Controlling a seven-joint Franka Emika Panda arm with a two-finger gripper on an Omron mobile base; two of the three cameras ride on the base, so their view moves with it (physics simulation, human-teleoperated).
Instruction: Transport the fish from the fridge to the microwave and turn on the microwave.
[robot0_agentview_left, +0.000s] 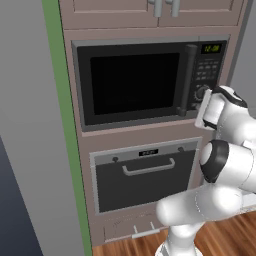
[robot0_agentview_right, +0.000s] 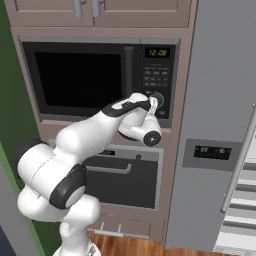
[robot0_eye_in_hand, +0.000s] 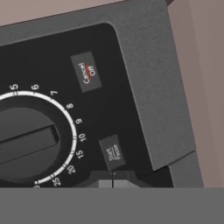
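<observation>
The microwave (robot0_agentview_left: 135, 82) (robot0_agentview_right: 80, 77) sits built into the cabinet wall with its dark glass door closed and green digits lit on its side panel. My gripper (robot0_agentview_right: 154, 103) (robot0_agentview_left: 201, 107) is shut and empty, held against the lower part of that panel beside the round knob (robot0_eye_in_hand: 26, 140). In the hand view the closed fingertips (robot0_eye_in_hand: 113, 183) sit just under the Start/Pause button (robot0_eye_in_hand: 112, 153), with the Cancel/Off button (robot0_eye_in_hand: 87, 72) farther up. The fridge (robot0_agentview_right: 220, 125) stands to the right, white shelves showing at its open side. The fish is out of view.
A dark oven (robot0_agentview_left: 145, 175) (robot0_agentview_right: 125, 175) with a horizontal handle sits below the microwave. Cabinet doors (robot0_agentview_left: 160, 10) run above it. A grey wall with a green edge (robot0_agentview_left: 60, 125) stands at the left. Wooden floor (robot0_agentview_left: 225, 240) lies below.
</observation>
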